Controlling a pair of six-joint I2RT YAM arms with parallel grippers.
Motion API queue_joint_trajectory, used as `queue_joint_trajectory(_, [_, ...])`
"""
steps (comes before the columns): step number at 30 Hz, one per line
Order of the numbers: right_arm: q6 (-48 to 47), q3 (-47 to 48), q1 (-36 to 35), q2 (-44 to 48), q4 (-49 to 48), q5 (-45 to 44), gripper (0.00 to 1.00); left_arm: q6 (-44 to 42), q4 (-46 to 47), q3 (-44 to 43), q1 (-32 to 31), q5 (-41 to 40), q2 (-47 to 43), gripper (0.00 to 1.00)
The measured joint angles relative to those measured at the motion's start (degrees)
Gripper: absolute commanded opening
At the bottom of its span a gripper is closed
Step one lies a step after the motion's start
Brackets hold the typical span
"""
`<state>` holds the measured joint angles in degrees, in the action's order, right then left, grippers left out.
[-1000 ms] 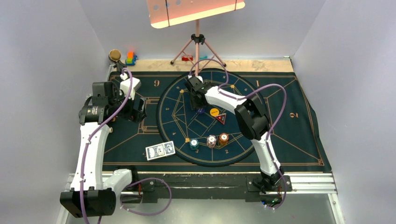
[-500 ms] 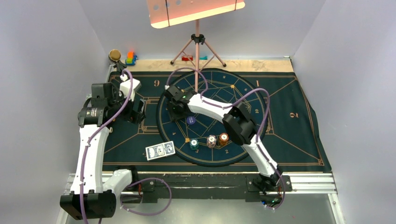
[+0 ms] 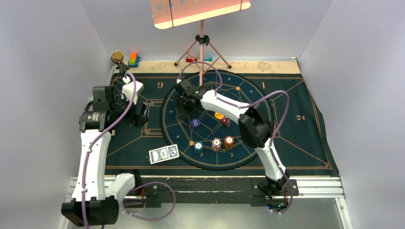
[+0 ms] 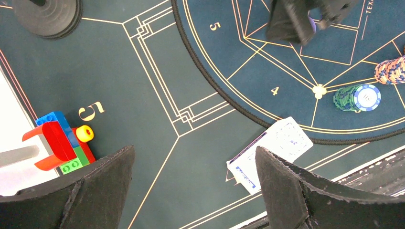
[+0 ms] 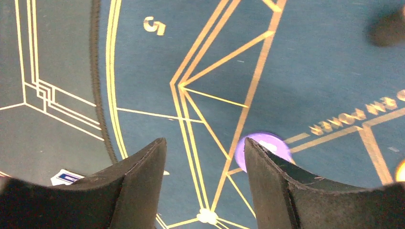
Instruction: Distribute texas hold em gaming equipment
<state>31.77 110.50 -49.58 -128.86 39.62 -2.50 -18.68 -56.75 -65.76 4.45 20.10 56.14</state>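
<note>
A dark blue chip [image 3: 195, 123] lies flat on the round mat [image 3: 248, 95], left of centre. It looks purple in the right wrist view [image 5: 265, 143]. My right gripper [image 3: 184, 107] hovers just behind and to the left of it, open and empty [image 5: 205, 141]; the chip lies beside its right fingertip. The yellow disc [image 3: 219, 115] and the triangular marker [image 3: 225, 121] lie at the centre, partly hidden by the arm. Teal [image 3: 198, 147], white [image 3: 216, 143] and orange [image 3: 229, 141] chip stacks stand at the near rim. The cards [image 3: 164, 153] lie left of them. My left gripper [image 3: 141, 114] is open above the cloth [image 4: 195, 150], with the cards [image 4: 272, 152] to its right.
A pink tripod stand [image 3: 202, 45] rises behind the mat. Coloured toy blocks [image 3: 134, 59] and a round dark base [image 3: 117, 56] sit at the far left corner. Other blocks show in the left wrist view. The green cloth [image 3: 305, 138] reaches the right wall.
My right gripper swung left from the mat's centre with the dark blue chip, let it go there, then drew back a little. The yellow disc and marker show again. The left arm barely moved.
</note>
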Motion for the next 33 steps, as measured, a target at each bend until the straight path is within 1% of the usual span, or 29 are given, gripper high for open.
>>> queue_joint_trajectory(5, [0.2,-9.2,3.1,7.5,-1.8,-1.9,0.71,0.0,0.0,0.0,0.0,0.0,0.0,1.00])
queue_joint_trajectory(8, [0.2,-14.4,4.4,9.6,-2.0,-2.3,0.74,0.0,0.0,0.0,0.0,0.1,0.1,1.00])
queue_joint_trajectory(16, [0.2,-16.8,4.4,9.1,-2.3,-0.9,0.74,0.0,-0.4,0.0,0.0,0.3,0.3,1.00])
queue_joint_trajectory(22, [0.2,-16.4,3.6,6.8,-3.3,0.6,0.68,0.0,-1.1,0.0,0.0,0.3,0.3,1.00])
queue_joint_trajectory(27, [0.2,-14.1,2.6,5.0,-2.5,0.4,0.65,0.0,-1.4,-0.2,0.0,0.3,0.3,1.00])
queue_joint_trajectory(33, [0.2,-11.8,1.7,3.6,-1.8,0.9,0.55,0.0,-1.6,-0.7,0.0,0.3,0.3,1.00])
